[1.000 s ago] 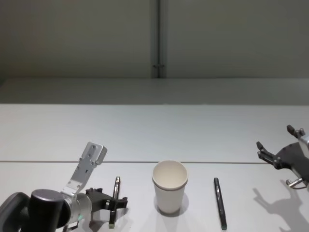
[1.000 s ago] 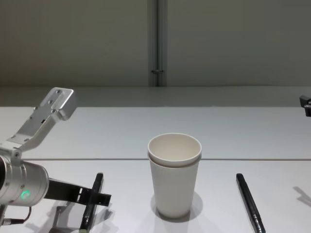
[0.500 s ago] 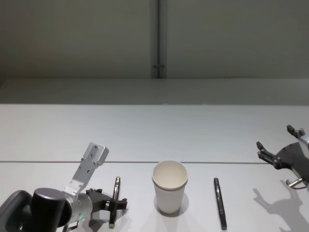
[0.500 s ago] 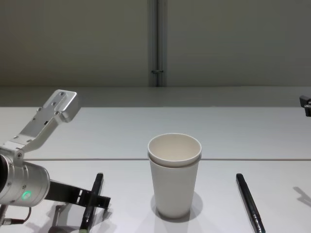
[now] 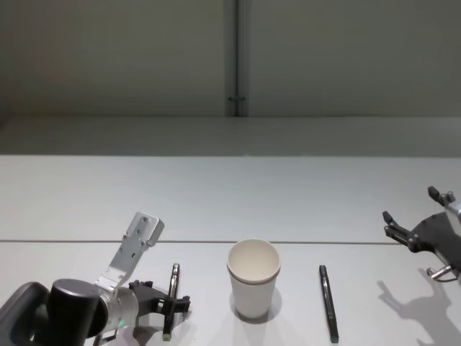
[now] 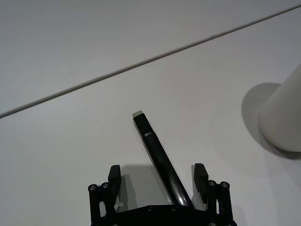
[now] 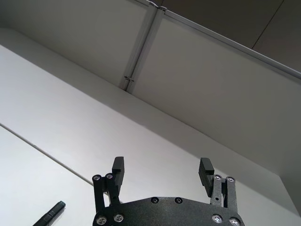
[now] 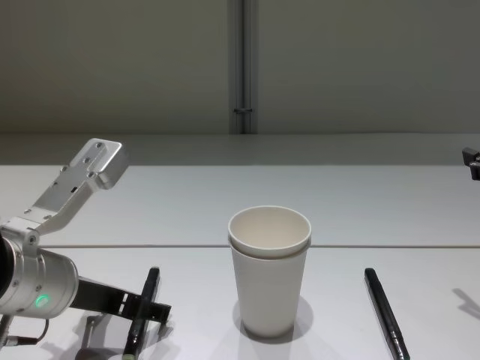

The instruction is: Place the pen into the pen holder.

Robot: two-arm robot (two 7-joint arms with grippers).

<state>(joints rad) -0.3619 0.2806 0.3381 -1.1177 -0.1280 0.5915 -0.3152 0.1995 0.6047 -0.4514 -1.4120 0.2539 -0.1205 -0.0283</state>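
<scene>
left gripper (image 6: 157, 173) — fingers spread astride pen (image 6: 157, 153), left of pen holder (image 5: 253, 288) | right gripper (image 7: 162, 165) — spread, far right of it

The pen holder (image 5: 253, 280) stands on the surface (image 5: 216, 194) at the lower centre of the head view. The left pen (image 5: 173, 281) lies just to its left and the right pen (image 5: 328, 303) to its right, both apart from it. At lower left, the left gripper (image 5: 169, 308) sets its jaws either side of the left pen. The right gripper (image 5: 409, 205) hangs at the right edge, well apart from the right pen.
</scene>
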